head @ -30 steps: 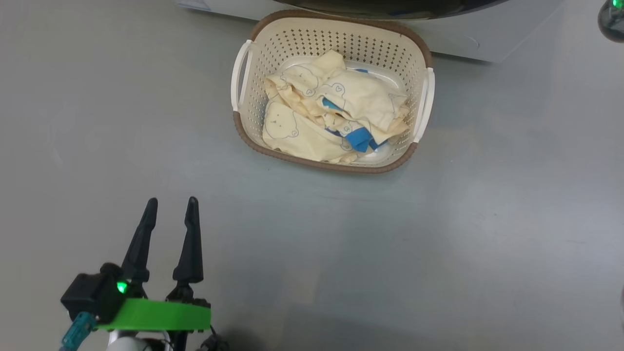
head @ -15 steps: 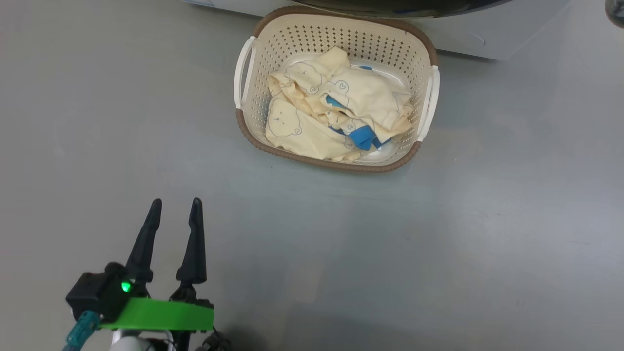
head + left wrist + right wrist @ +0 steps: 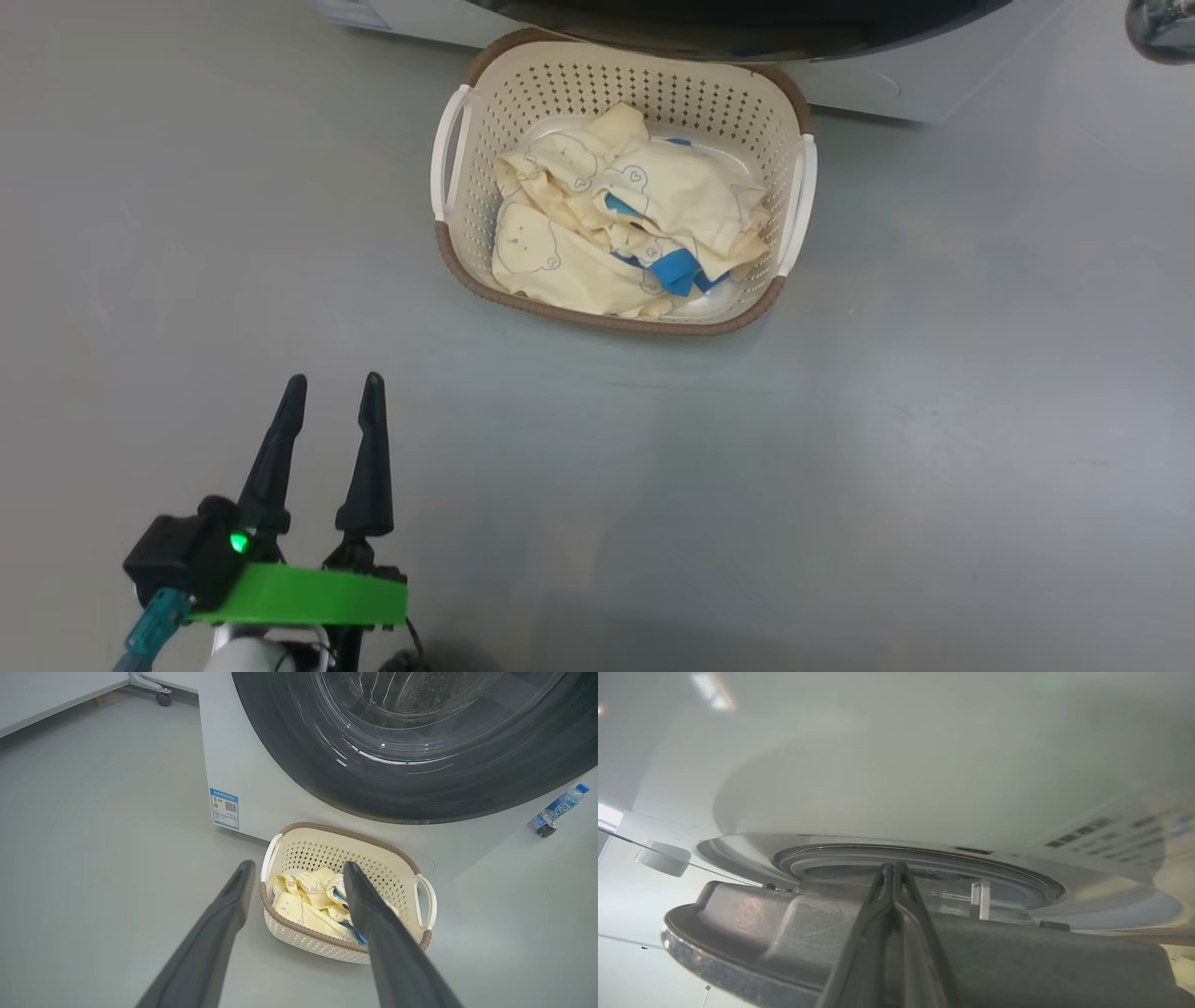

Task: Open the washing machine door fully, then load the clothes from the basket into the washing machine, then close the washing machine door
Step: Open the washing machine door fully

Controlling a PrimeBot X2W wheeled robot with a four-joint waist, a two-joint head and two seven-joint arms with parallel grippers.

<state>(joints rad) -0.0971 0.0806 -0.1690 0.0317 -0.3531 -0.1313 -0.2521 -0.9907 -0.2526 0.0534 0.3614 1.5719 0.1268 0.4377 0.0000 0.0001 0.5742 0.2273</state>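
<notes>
Label [image 3: 224, 808] on washing machine [image 3: 233, 765], illegible (QR code)

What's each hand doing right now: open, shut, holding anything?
Left hand: open, empty, over the grey floor, short of the cream perforated plastic basket.
Right hand: shut, fingers pressed together, nothing seen between them.

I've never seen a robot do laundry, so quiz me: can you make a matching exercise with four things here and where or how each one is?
1. left gripper
2. right gripper
3. clothes
4. water bottle

A. shut tight
B. on the floor beside the washing machine
C. wide open
D. heaped in the basket

Pairs: 1-C, 2-A, 3-D, 4-B
</notes>
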